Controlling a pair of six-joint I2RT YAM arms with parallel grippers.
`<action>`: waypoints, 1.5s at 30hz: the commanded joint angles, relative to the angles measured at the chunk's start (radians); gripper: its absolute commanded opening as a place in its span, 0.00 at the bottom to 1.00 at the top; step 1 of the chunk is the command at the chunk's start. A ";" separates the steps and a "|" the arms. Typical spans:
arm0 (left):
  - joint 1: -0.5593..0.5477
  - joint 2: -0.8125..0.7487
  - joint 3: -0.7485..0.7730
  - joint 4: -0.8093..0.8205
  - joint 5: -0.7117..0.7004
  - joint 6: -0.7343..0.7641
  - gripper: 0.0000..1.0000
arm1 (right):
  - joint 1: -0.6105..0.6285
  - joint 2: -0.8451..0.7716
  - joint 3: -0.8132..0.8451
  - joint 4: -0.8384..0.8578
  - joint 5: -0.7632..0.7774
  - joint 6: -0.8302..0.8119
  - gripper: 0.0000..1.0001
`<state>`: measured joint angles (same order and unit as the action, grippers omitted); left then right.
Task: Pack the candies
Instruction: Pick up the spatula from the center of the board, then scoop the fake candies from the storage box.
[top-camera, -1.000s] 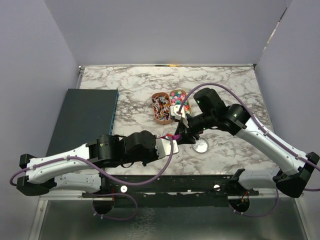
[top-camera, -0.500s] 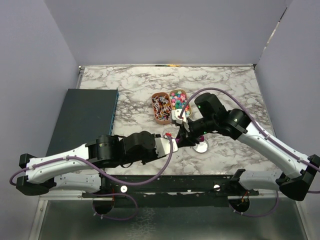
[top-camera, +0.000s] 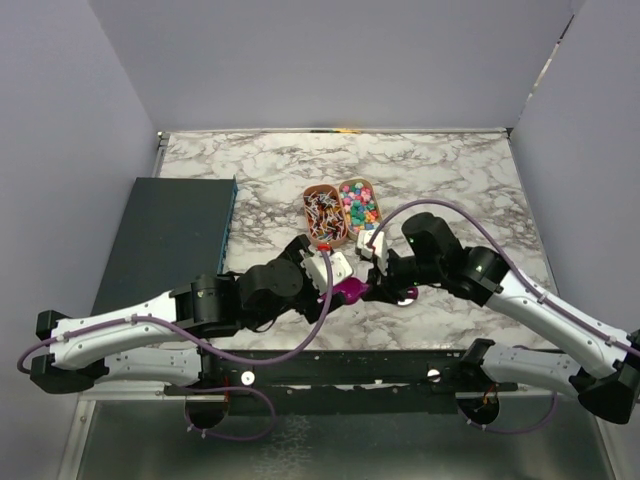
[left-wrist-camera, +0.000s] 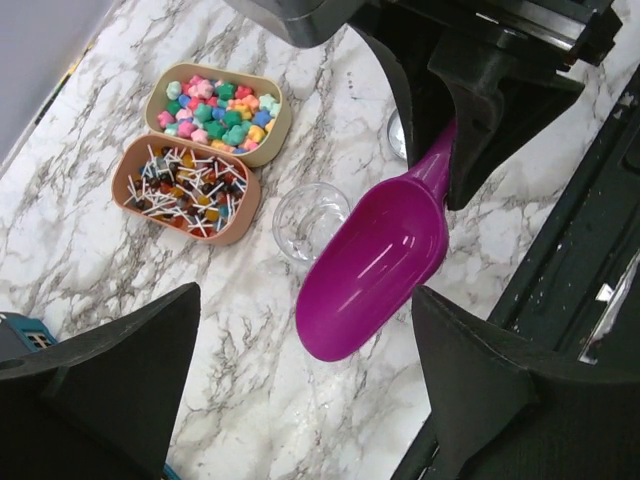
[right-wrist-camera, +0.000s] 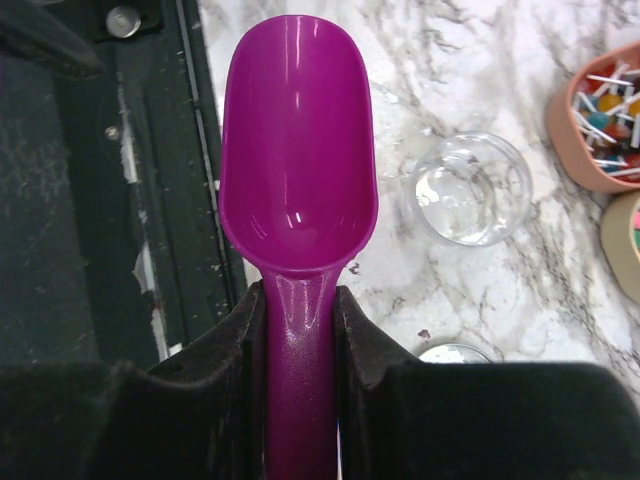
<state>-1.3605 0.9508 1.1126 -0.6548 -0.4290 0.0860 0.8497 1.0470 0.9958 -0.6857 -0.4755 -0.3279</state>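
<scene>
Now: scoop, empty, passed from left gripper (jaws wide, holding nothing) to right gripper (pinching handle); candies yet to scoop.

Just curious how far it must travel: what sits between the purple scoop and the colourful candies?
A clear empty cup stands between the scoop and the candies; the left wrist view shows it best.

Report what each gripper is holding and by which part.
The right gripper holds the purple scoop by its handle, clamped between both fingers just behind the empty bowl. The left gripper is open and holds nothing.
</scene>
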 joint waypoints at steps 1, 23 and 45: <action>0.014 -0.009 -0.042 0.133 -0.101 -0.052 0.89 | 0.005 -0.042 -0.038 0.139 0.171 0.079 0.01; 0.462 0.037 -0.155 0.298 0.031 -0.219 0.86 | -0.033 0.226 0.326 -0.204 0.762 0.409 0.01; 0.612 -0.032 -0.241 0.345 0.133 -0.288 0.81 | -0.267 0.669 0.696 -0.487 0.590 0.493 0.01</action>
<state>-0.7750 0.9501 0.8906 -0.3321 -0.3550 -0.1856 0.6079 1.6485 1.6165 -1.0863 0.1600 0.1467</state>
